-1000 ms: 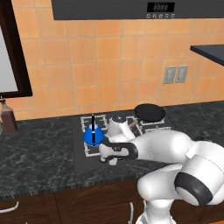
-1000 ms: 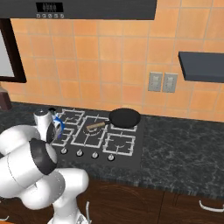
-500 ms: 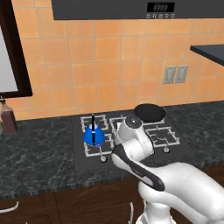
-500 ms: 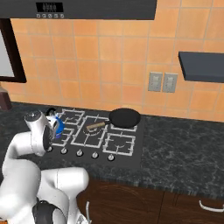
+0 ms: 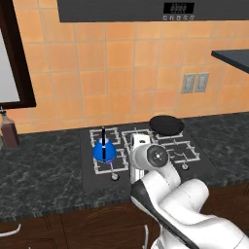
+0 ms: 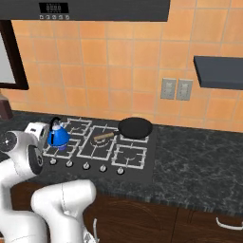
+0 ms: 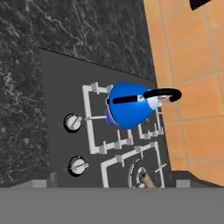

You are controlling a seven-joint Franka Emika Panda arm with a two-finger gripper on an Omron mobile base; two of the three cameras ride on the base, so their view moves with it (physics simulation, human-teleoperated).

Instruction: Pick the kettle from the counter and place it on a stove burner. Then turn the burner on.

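I see the kettle (image 5: 104,150) seated on the stove burner (image 5: 108,164) at centre-left of the left base view, clear of the counter (image 5: 39,170). Over the last second the arm has swung back from it, so placement looks complete. Gripper state: I cannot tell. Remaining step: none; the burner is already on.

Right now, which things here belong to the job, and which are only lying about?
Belong to the job:
kettle
stove burner under it
counter
front knobs

Only lying about:
black pan
brown bottle
wall outlets
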